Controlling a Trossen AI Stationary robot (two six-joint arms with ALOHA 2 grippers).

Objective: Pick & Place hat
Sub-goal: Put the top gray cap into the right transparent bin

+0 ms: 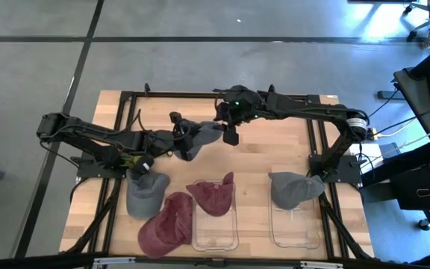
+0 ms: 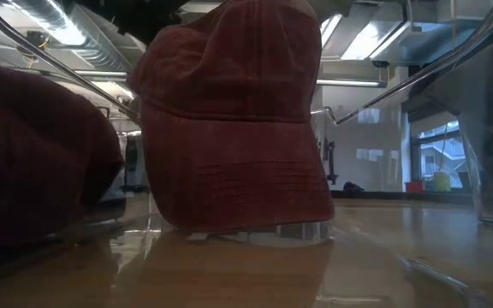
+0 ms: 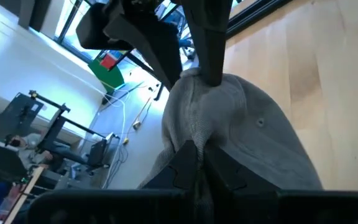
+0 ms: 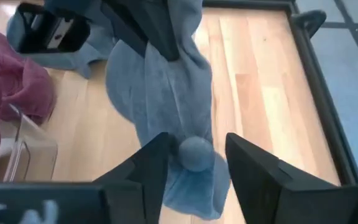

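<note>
Grey hat [image 1: 198, 137] hangs stretched between the two pincers above mid-table, its long axis running from the left gripper [image 1: 176, 143], pinched tight on one end, across to the right gripper [image 1: 230, 134], whose spread fingers straddle the other end.

A grey hat [image 1: 202, 137] hangs above the middle of the table, stretched between the two arms; its cloth is bunched and folded, with its top button [image 4: 194, 152] showing. A second grey hat [image 1: 145, 193] lies on the wood at the near left. A dark red hat [image 1: 166, 224] lies just right of it, at the near edge. Another dark red hat [image 1: 213, 194] sits on a clear stand near the middle. A third grey hat [image 1: 295, 189] rests on the clear stand at the near right.
</note>
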